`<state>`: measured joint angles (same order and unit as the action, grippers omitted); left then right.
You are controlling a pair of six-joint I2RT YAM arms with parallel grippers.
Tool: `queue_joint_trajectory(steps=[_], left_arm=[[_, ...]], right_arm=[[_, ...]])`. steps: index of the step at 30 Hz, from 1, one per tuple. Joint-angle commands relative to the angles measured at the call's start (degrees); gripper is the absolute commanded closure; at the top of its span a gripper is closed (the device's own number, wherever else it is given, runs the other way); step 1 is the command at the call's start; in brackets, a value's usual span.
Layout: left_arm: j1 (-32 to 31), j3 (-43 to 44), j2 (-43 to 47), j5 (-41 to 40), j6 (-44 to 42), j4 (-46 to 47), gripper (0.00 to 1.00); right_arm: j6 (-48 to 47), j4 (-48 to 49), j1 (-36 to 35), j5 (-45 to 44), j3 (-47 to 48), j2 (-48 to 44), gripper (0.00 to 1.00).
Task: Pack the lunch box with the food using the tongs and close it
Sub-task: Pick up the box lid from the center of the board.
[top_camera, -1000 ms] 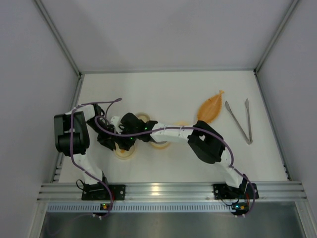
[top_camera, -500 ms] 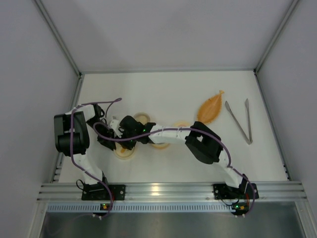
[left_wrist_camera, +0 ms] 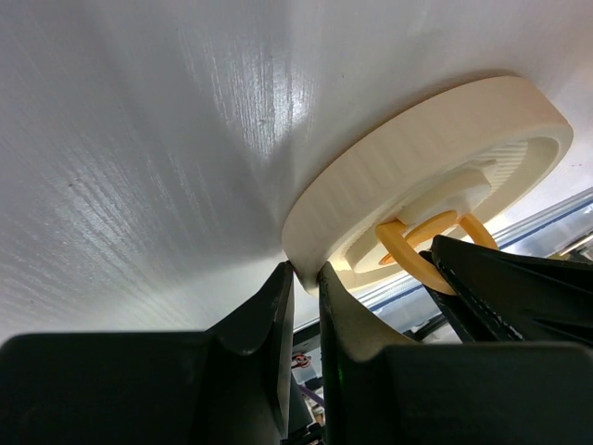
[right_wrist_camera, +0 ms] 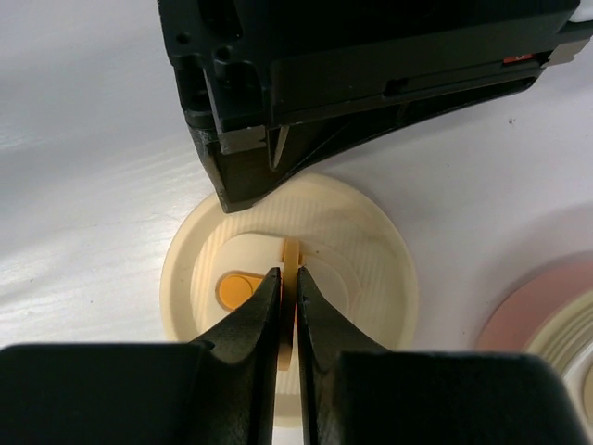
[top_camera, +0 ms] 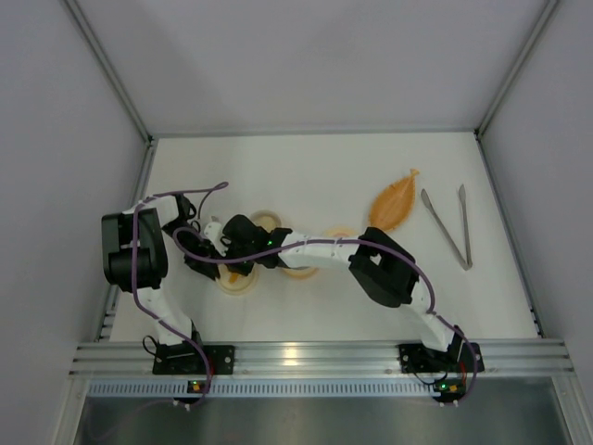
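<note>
A round cream lunch box lid (right_wrist_camera: 371,250) lies on the white table at the left (top_camera: 243,284). My left gripper (left_wrist_camera: 306,271) is shut on the lid's outer rim (left_wrist_camera: 417,158). My right gripper (right_wrist_camera: 288,275) is shut on the upright yellow ring handle (right_wrist_camera: 292,252) at the lid's middle; the handle (left_wrist_camera: 408,255) also shows in the left wrist view. The silver tongs (top_camera: 449,227) lie in a V at the far right, untouched. The food does not show in any view.
An orange leaf-shaped dish (top_camera: 396,201) lies left of the tongs. Three more round cream lunch box parts (top_camera: 269,221) (top_camera: 301,270) sit partly under my right arm; one has a pinkish rim (right_wrist_camera: 547,306). Grey walls enclose the table on three sides.
My right gripper has closed from open onto the yellow ring handle, its wrist shifting slightly left. The left gripper has stayed shut on the lid's rim.
</note>
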<state>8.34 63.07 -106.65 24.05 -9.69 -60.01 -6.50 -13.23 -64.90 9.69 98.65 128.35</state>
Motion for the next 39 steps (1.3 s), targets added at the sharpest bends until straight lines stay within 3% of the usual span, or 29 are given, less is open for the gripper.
queue_joint_trajectory(steps=[1, 16, 29, 34, 39], left_arm=[[-0.08, 1.62, 1.45, -0.06, -0.06, 7.36, 1.0], [-0.08, 1.0, 0.83, 0.12, -0.5, 7.71, 1.0], [-0.08, 0.92, 0.57, 0.2, -0.41, 8.06, 1.0], [-0.08, 0.74, 0.57, 0.12, -0.41, 8.15, 1.0], [-0.08, 0.74, 0.57, 0.03, -0.33, 8.15, 1.0]], right_arm=[[-2.8, -2.41, -2.94, 3.32, -0.65, -5.04, 1.0], [-6.68, -5.57, -4.0, -0.82, -0.57, -0.92, 0.88], [-8.0, -14.27, -3.92, 0.77, 5.41, 2.95, 0.85], [-7.56, -15.07, -3.92, -0.02, 5.94, 3.66, 0.76], [-7.21, -15.15, -3.91, -0.47, 5.85, 3.83, 0.8]])
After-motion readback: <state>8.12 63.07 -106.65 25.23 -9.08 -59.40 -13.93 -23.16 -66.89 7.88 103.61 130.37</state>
